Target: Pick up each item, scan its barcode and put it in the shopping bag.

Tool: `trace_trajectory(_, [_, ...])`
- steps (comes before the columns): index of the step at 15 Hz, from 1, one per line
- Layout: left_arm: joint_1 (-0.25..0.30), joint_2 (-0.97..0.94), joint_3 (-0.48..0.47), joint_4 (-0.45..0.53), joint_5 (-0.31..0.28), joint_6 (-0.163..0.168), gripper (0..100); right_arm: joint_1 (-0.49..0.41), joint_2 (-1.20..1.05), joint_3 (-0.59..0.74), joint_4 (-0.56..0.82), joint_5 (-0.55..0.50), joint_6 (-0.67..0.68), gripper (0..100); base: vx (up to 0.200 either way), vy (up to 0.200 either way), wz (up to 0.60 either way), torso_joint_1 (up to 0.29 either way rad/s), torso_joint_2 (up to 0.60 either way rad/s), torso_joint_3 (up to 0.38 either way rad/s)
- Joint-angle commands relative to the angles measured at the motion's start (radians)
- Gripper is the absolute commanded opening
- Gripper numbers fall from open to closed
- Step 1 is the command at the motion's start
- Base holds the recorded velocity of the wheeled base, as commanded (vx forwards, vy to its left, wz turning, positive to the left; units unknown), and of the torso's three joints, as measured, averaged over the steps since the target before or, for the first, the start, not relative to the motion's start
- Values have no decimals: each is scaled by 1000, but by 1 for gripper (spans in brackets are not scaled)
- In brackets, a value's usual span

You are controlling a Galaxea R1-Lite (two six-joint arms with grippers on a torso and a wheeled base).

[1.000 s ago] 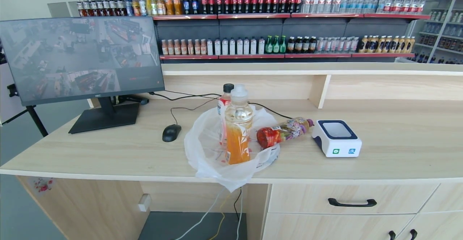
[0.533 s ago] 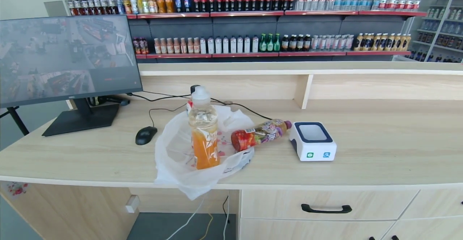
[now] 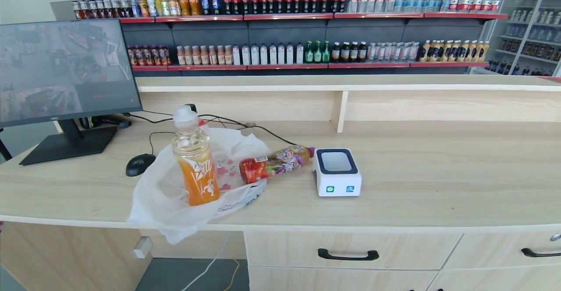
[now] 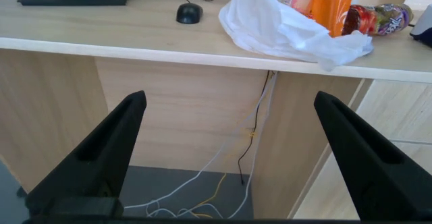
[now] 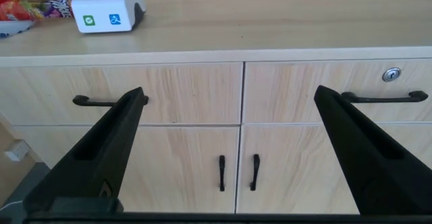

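I have both arms low, on the near side of the counter (image 3: 438, 172). The left gripper (image 4: 229, 97) and right gripper (image 5: 229, 92) are spread wide and empty. The orange bottle (image 3: 195, 168) stands on the slumped shopping bag (image 3: 158, 194). The red bottle (image 3: 271, 165) lies on its side just left of the scanner (image 3: 336, 172), likely next to scan.

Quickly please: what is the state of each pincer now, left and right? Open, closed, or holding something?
Left pincer: open, holding nothing.
Right pincer: open, holding nothing.
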Motion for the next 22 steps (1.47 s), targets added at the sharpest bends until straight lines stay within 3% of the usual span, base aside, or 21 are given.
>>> trace_trajectory(1, [0, 0, 0, 0, 0, 0, 100, 0, 1, -1, 0, 0, 1, 100, 0, -200, 0, -2, 2, 7])
trace_trajectory(8, [0, 0, 0, 0, 0, 0, 100, 0, 1, 1, 0, 0, 2, 100, 0, -200, 0, 2, 1, 3])
trace_trajectory(22, [0, 0, 0, 0, 0, -2, 100, 0, 1, -1, 0, 0, 2, 100, 0, 0, 0, 0, 0, 0])
